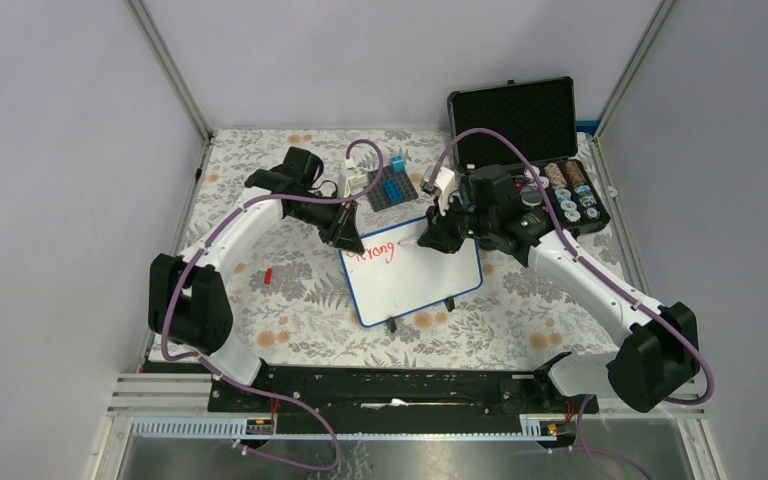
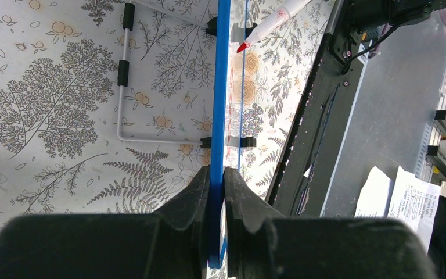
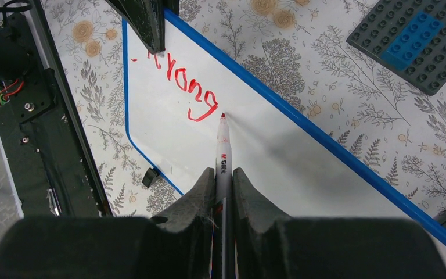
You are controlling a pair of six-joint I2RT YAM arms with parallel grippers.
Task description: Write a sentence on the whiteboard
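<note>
Top external view: a desk (image 1: 290, 300) covered in a floral-print cloth sits inside plain grey walls, with aluminium posts (image 1: 168, 65) rising at its 11 and 1 o'clock corners. A black rail (image 1: 390, 385) along the 6 o'clock edge carries both arm bases.

The whiteboard (image 1: 420, 280) lies at the desk's centre, turned slightly off square. Red handwriting (image 1: 375, 250) sits near its 10 o'clock corner. The left tool (image 1: 350, 240) is at that corner. In the left wrist view its fingers (image 2: 194, 192) are clenched on the board's thin blue rim, one on each face. A wire stand (image 2: 122, 87) shows behind the board.

The right tool (image 1: 430, 238) hangs over the board's 12 o'clock edge, grasping a red marker (image 3: 223, 145). The marker's tip is just beside the last red letter; I cannot tell whether it touches the surface.

A grey brick baseplate (image 1: 392, 188) with blue bricks lies at 12 o'clock, near the board's far edge. An open black foam-lined case (image 1: 513, 118) fills the 1 o'clock corner, close to the right arm's wrist. A small red piece (image 1: 268, 274) lies at 9 o'clock, between the left arm and the board.

Bare cloth shows from 7 to 8 o'clock and at 4 to 5 o'clock, between the board and the desk's edges.
</note>
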